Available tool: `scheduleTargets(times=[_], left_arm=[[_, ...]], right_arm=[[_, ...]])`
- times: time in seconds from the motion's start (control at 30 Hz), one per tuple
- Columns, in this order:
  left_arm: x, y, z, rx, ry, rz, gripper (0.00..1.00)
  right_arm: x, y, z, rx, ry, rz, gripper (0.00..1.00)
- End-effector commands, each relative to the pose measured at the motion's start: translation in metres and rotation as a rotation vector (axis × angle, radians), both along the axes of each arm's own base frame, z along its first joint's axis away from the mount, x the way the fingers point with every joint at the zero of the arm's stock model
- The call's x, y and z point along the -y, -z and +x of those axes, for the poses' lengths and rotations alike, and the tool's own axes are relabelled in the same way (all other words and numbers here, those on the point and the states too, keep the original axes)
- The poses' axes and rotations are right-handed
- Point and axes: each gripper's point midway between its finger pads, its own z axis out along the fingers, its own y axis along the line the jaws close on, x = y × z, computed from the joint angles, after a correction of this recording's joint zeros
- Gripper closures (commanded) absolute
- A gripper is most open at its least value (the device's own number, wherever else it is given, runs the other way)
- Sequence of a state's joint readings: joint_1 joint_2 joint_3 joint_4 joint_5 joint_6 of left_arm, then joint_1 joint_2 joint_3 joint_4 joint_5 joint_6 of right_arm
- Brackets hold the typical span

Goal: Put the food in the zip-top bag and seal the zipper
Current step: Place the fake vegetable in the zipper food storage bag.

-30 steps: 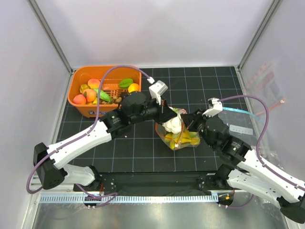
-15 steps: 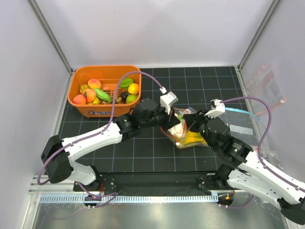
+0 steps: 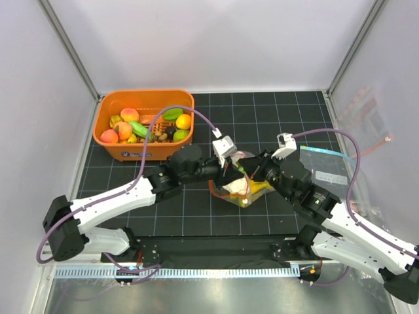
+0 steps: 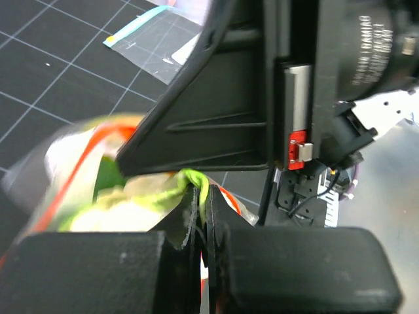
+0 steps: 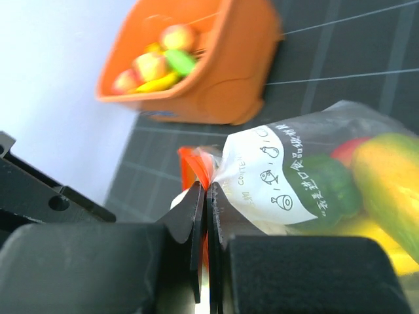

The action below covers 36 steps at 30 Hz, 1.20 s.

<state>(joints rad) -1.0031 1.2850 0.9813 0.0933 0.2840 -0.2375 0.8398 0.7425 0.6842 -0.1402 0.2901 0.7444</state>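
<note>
Both left fingers [image 4: 186, 229] and right fingers [image 5: 191, 222] clamp the zip-top bag's [image 5: 288, 176] zipper [image 5: 196, 167].

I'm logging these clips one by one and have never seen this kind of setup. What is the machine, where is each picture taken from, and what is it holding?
Two robot arms are bolted at the near edge of a black gridded table. The big picture looks down from above and behind them. The other two come from a camera on each wrist. On the table stand an orange basket of toy food and, to the right, a flat clear bag. Between the arms lies the zip-top bag, already holding toy food. The left pincer and the right pincer are both shut on its edge, near the red-orange zipper.
</note>
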Motion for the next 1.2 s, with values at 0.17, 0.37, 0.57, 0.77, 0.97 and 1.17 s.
scheduleTargets(times=[0.17, 0.37, 0.57, 0.77, 0.97, 1.17], left_arm=[[-0.028, -0.077, -0.025, 0.105, 0.038, -0.100, 1.00], [-0.025, -0.048, -0.001, 0.128, -0.051, -0.031, 1.00], [-0.011, 0.005, 0.038, 0.164, -0.156, 0.116, 1.00], [-0.007, 0.045, 0.065, 0.143, -0.218, 0.210, 1.00], [-0.018, 0.035, 0.069, 0.118, -0.257, 0.187, 0.82], [-0.017, 0.025, 0.058, 0.108, -0.215, 0.136, 0.64]], right_arm=[[-0.051, -0.076, -0.035, 0.138, -0.326, 0.287, 0.99], [-0.023, -0.025, 0.008, -0.019, -0.025, 0.189, 0.99], [-0.035, 0.024, 0.034, -0.179, -0.019, 0.136, 0.99], [-0.025, 0.032, 0.040, -0.190, 0.030, 0.073, 0.99], [0.003, 0.004, 0.033, -0.089, 0.097, 0.087, 0.99], [0.011, -0.017, 0.025, -0.028, 0.090, 0.111, 0.99]])
